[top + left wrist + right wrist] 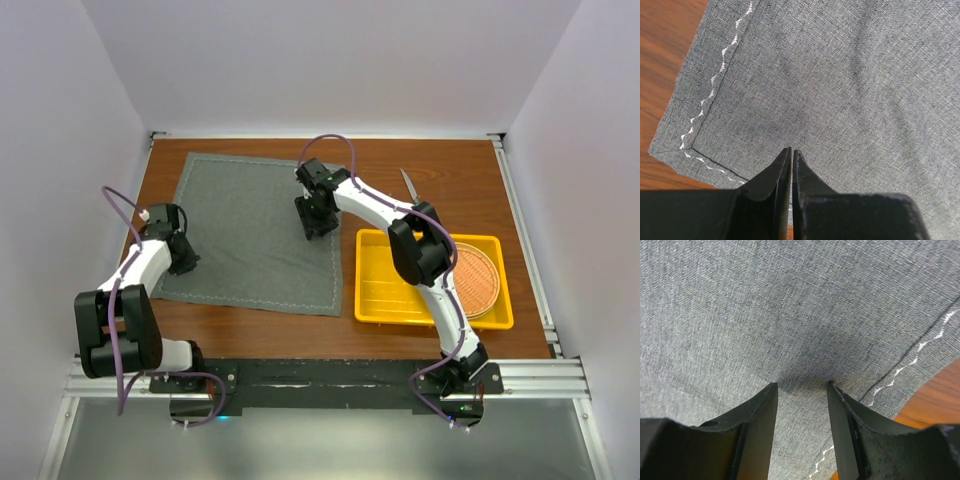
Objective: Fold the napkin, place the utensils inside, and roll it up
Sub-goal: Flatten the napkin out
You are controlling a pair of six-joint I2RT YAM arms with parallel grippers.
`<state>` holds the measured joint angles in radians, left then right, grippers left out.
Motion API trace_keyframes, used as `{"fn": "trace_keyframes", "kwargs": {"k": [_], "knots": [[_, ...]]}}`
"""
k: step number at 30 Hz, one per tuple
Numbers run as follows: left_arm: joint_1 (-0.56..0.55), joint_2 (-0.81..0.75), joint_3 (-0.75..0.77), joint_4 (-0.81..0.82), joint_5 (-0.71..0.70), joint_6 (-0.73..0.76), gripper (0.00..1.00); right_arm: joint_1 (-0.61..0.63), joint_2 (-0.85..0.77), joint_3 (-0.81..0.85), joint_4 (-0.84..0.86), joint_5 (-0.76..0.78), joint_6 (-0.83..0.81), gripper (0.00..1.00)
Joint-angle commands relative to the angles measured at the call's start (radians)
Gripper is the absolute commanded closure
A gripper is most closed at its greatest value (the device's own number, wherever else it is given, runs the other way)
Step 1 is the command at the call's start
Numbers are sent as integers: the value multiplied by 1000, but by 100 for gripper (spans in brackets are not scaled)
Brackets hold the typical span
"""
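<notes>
At opposite napkin [250, 230] edges, left gripper [792, 150] nearly pressed together, right gripper [802, 384] spread; advise pinching both evenly before folding.

the dark grey napkin [250, 235] lies spread flat, unfolded, on the table's [460, 180] left half, edged with pale zigzag stitching. a slender utensil [408, 185] lies apart, to its right.

The top view is bright and even, with light coming from above, and the arms [375, 205] drop only small soft shadows on the napkin [250, 220] and the wooden table [470, 190]. In both wrist views the cloth's weave looks sharp, a dark soft shadow sits just ahead of the black fingers [772, 184], and those fingers look a little blurry at the bottom edge.
</notes>
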<state>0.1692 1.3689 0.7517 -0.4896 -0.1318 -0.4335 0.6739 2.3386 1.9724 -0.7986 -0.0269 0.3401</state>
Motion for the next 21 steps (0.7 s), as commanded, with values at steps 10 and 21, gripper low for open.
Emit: {"fn": "trace_keyframes", "kwargs": {"k": [10, 21], "knots": [[7, 30, -20, -29, -65, -70, 87, -8, 30, 31, 7, 94, -65, 51], [23, -157, 75, -158, -127, -215, 43, 21, -135, 257, -323, -188, -1, 29]]}}
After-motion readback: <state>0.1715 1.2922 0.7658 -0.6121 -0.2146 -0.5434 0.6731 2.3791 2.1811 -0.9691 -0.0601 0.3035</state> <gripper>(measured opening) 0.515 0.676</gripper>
